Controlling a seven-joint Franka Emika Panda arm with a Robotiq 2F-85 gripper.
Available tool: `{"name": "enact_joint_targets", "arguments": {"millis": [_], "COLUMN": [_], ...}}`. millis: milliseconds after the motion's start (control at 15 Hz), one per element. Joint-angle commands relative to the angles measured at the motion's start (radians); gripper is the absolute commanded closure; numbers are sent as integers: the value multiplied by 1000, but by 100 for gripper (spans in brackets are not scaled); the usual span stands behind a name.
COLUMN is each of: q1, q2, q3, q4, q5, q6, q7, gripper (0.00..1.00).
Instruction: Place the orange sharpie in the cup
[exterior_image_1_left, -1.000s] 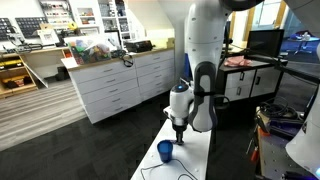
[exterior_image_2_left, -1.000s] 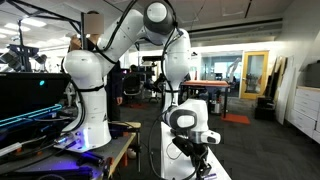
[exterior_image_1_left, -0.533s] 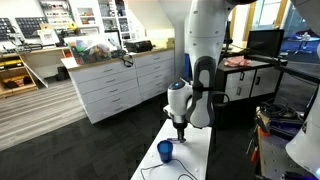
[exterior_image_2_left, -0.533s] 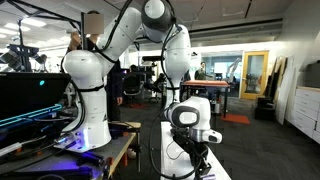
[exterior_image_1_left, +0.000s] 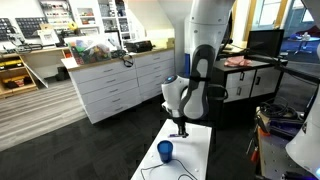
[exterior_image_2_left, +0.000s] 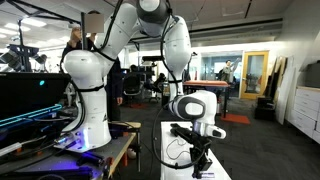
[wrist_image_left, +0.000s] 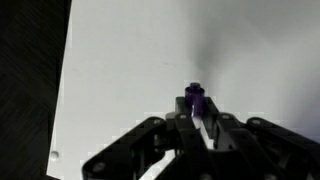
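Observation:
The small blue cup (exterior_image_1_left: 165, 151) stands on the white table (exterior_image_1_left: 196, 152) near its front left part. My gripper (exterior_image_1_left: 181, 129) points down above the table, a little behind and to the right of the cup. In the wrist view the gripper (wrist_image_left: 196, 116) is shut on a marker (wrist_image_left: 195, 97) whose visible end is purple; I see no orange on it. The marker's body is hidden between the jaws. The cup is out of the wrist view. In an exterior view the gripper (exterior_image_2_left: 200, 165) hangs over the table (exterior_image_2_left: 172, 150), and the cup is hidden there.
White cabinets (exterior_image_1_left: 115, 85) with clutter on top stand behind the table, over dark floor. A black cable (exterior_image_1_left: 150, 170) lies at the table's front. The base of my own arm (exterior_image_2_left: 85, 85) and desks stand to the side. The table's left edge (wrist_image_left: 62, 90) borders dark floor.
My gripper with the marker has moved up a little, and the wrist has turned. The cup has not moved.

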Motion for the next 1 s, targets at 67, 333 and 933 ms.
{"name": "enact_joint_targets", "arguments": {"millis": [67,333,933], "q1": [-33,-67,-128], "q2": [-84,-107,-77], "q3": [15,42,117], "q4": [25,94,303], "q5": [-24,-26,-18], "q6": [-201,-386,-762], "q7": [-25,-55,-145], "gripper": [94,94,94]}}
